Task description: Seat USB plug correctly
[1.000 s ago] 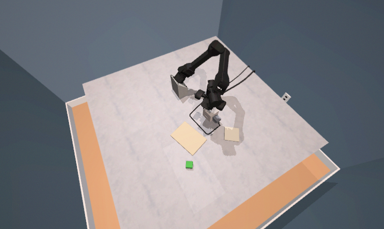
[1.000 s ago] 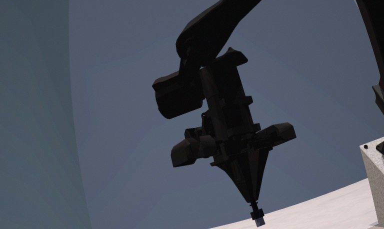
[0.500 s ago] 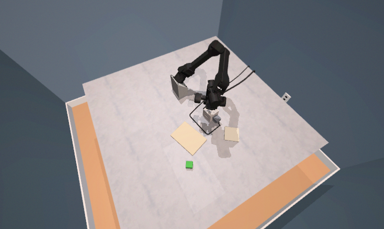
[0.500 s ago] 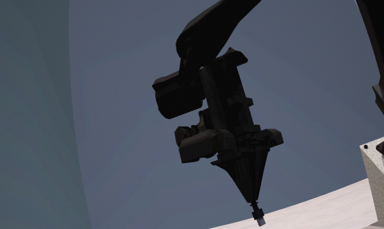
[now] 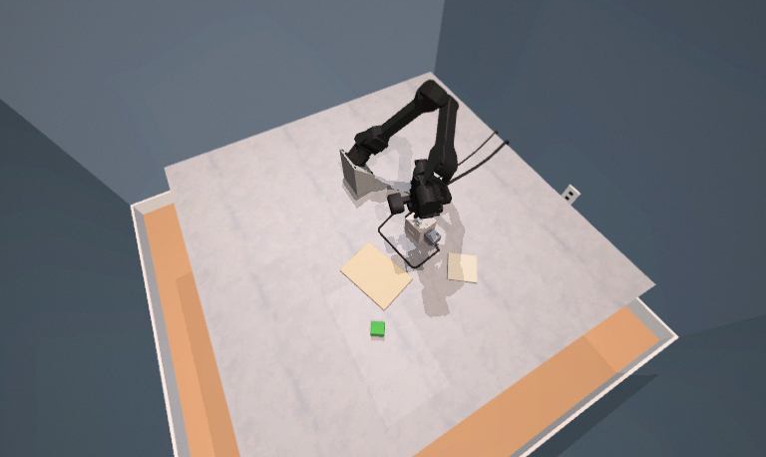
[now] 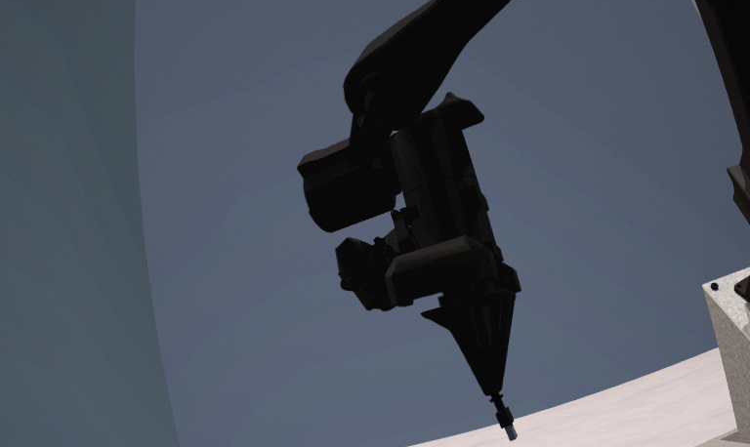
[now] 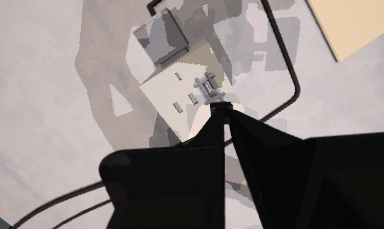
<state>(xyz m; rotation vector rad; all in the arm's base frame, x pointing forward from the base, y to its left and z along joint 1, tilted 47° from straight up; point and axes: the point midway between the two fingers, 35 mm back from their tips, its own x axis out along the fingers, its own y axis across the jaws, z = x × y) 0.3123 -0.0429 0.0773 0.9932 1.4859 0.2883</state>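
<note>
Where the claw [image 5: 416, 217] [image 6: 493, 392] [image 7: 224, 116] ends, you have its two tips clamped on the dark USB plug [image 6: 504, 419] [image 7: 221, 108]. Exterior view: plug hangs below the tips on a slant, its bright metal end pointing down and out in the open. So you have it out of the socket [image 7: 207, 89], held above the power cube [image 5: 416, 231] [image 7: 172, 89]. Which way round it faces, you cannot tell from these views.

Pale cube stands on the table [image 5: 270, 248] [image 6: 636, 401] [image 7: 40, 89]; your wrist view shows the grey socket on its top, narrow slots beside it. A small grey block [image 5: 432, 236] [image 7: 159, 36] sits right by the cube, on its near right side in the top view. Dark cable [image 5: 396, 248] [image 7: 279, 39] loops out around the near left.

Further out, same top view: large tan panel [image 5: 376, 275] [image 7: 350, 19] lies flat, near and left of the cube; small cream square [image 5: 462, 267] near and right. Your green block [image 5: 377, 327] is nearer still, past the panel. Far left of the cube, you have the arm's grey pedestal [image 5: 356, 181] [image 6: 724, 353].
</note>
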